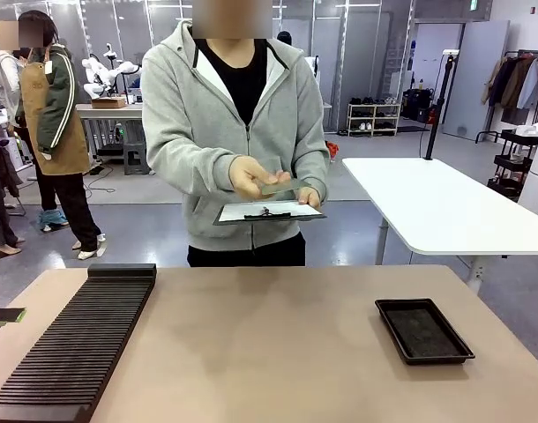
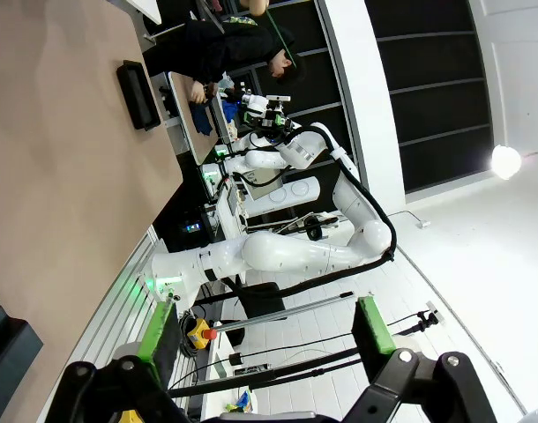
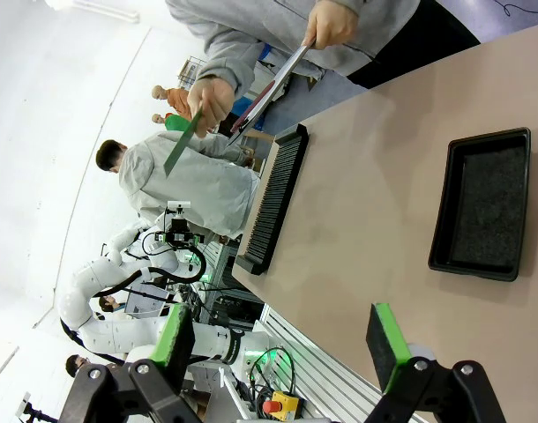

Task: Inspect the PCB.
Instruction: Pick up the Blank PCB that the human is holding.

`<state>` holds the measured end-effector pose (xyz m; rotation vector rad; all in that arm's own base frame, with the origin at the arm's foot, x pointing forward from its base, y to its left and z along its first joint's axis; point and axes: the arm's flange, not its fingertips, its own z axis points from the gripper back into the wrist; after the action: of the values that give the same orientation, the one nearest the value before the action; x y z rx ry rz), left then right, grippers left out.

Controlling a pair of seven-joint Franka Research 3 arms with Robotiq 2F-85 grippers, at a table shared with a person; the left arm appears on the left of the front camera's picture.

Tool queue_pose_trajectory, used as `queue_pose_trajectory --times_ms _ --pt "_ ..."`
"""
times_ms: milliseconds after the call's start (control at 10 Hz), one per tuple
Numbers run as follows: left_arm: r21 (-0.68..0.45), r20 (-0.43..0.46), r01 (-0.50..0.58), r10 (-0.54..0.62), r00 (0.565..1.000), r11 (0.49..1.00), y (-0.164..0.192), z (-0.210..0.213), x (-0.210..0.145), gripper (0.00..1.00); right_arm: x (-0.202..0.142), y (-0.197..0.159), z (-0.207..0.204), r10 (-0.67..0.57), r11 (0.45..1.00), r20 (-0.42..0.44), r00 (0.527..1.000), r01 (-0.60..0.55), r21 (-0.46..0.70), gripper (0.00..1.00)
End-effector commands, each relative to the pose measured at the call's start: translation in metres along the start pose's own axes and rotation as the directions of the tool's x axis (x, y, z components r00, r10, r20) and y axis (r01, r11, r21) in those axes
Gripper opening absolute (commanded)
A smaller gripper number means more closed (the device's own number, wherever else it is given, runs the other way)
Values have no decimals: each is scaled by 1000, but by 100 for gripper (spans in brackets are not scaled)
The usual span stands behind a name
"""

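- Green PCB (image 3: 183,141) is off the table (image 3: 384,176), pinched in a person's hand (image 3: 212,101). It is far ahead of the right claw (image 3: 282,352) and higher than it, beyond the table's far edge.
- Its long axis slants down from that hand in the right wrist view. From the front it lies almost flat, across the table, just above the white clipboard (image 1: 269,212), which the other hand (image 3: 329,22) holds.
- Right claw has its jaws wide apart and holds nothing. It looks toward the PCB, so I judge it the better placed arm.
- Left claw (image 2: 265,339) is also spread and empty, but it points along the table toward the black tray (image 2: 138,95), away from the PCB.
- Both claws are well apart from the board, so a handover probably needs a long reach forward.
- Fingers cover one end of the PCB and its print is too small to read. In the front view the picture's edge cuts off the left claw.
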<state>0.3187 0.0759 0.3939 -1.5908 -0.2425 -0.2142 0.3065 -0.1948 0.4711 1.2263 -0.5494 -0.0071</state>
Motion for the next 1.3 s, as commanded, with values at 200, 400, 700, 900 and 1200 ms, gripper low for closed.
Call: queue_pose_trajectory --times_ms 200,400,700,900,1200 --pt "2 -6 1 -1 1000 1000 0 0 1 100 0 2 1 5 1000 3 1000 -5 5 100" --pt "2 -6 1 -1 1000 1000 0 0 1 100 0 2 1 5 1000 3 1000 -5 5 100" --pt "2 -6 1 -1 1000 1000 0 0 1 100 17 19 -48 -82 995 -20 996 80 -59 100" --pt "2 -6 1 -1 1000 1000 0 0 1 100 23 32 -109 -114 989 -38 993 109 -100 100" --pt "2 -6 1 -1 1000 1000 0 0 1 100 18 49 -165 -153 981 -49 987 146 -124 100"
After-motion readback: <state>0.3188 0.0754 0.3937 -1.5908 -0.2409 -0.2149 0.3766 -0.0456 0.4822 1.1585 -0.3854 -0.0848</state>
